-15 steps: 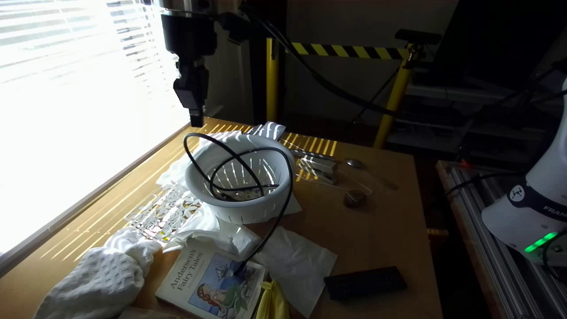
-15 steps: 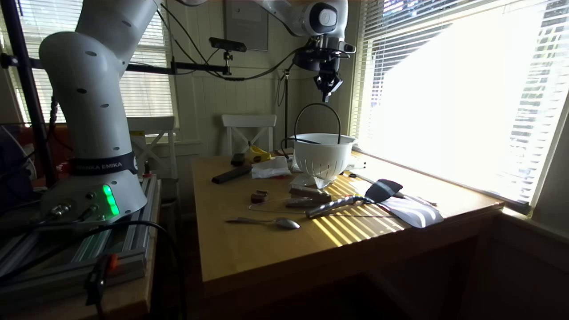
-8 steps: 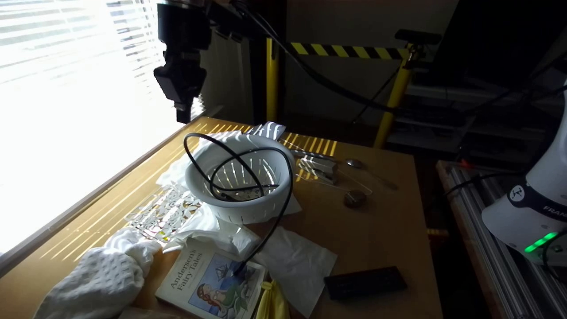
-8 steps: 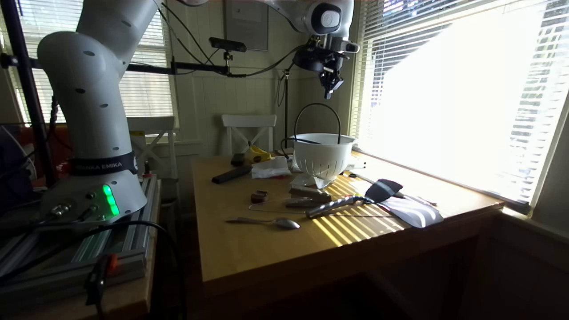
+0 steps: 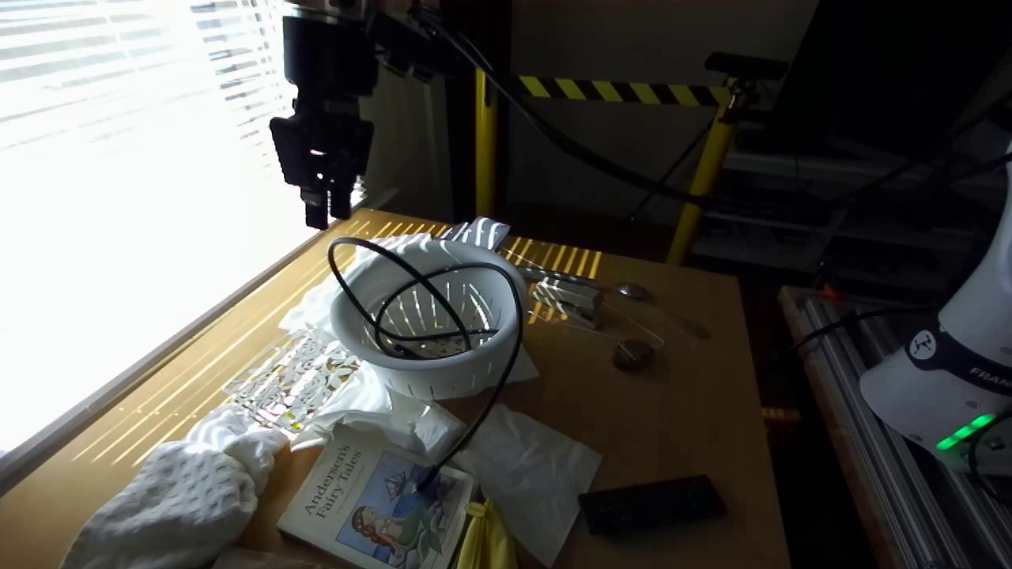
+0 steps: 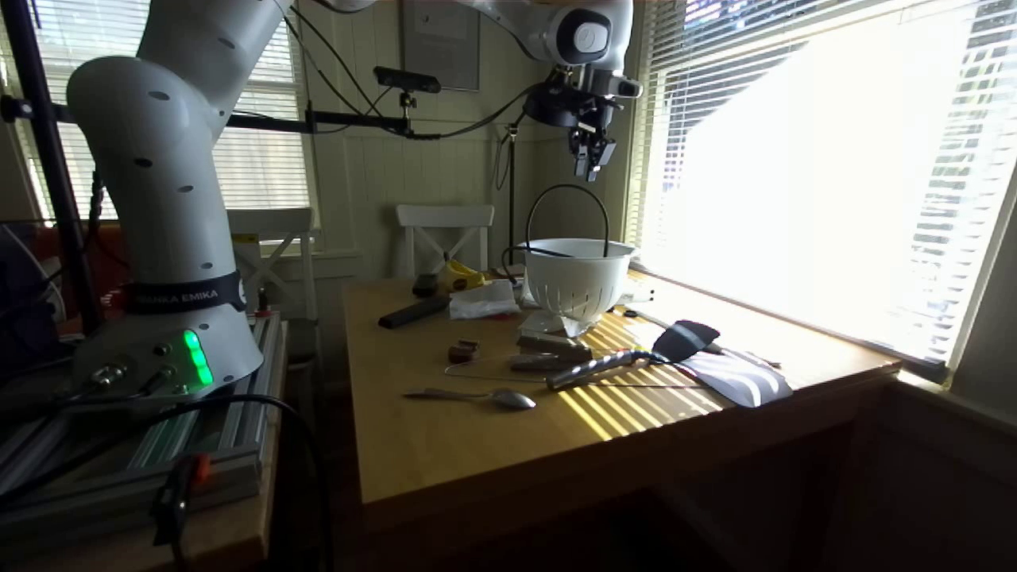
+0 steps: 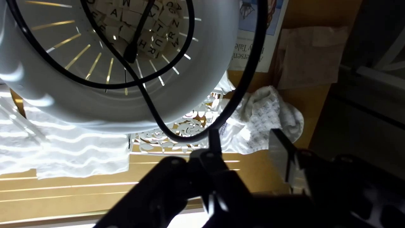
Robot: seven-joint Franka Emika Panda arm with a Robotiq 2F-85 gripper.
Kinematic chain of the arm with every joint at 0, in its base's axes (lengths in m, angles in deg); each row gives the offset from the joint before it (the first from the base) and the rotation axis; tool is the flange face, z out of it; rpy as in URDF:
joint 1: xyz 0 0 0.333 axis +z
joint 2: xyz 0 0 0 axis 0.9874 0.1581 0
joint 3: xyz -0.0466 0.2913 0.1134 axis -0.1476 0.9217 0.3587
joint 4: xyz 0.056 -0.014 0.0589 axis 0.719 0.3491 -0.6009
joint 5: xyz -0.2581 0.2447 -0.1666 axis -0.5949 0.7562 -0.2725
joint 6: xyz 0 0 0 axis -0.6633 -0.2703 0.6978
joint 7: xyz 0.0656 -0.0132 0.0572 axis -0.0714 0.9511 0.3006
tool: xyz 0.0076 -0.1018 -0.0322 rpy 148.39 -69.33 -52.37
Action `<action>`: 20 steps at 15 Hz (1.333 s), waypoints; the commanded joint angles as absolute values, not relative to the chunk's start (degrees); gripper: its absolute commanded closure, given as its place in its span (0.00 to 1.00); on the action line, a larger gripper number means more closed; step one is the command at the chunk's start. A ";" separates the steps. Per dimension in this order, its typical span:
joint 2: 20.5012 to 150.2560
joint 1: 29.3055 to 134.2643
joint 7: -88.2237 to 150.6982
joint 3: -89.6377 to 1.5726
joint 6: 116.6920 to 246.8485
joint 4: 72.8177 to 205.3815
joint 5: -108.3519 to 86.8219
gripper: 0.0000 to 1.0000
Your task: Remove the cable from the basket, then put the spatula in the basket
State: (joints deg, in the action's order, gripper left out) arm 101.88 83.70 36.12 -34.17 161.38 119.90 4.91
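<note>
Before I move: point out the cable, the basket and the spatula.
Cable [image 7: 190, 139]: wrist view, on the bend of its raised loop.
Basket [image 6: 572, 286]: in an exterior view, on its outer wall.
Spatula [image 6: 685, 340]: in an exterior view, on its dark blade.

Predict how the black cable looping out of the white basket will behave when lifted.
The cable will probably bend but hold some curve, as its loop arches unsupported above the basket. It may trail behind, since one stretch runs outside to the book. Its thicker end, near letter tiles inside, might disturb them.
</note>
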 commanded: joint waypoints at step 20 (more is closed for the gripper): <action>103.65 84.49 29.65 -35.32 155.06 118.23 3.91 0.95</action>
State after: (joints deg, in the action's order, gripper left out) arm 104.58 84.06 30.32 -34.43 156.95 119.30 5.05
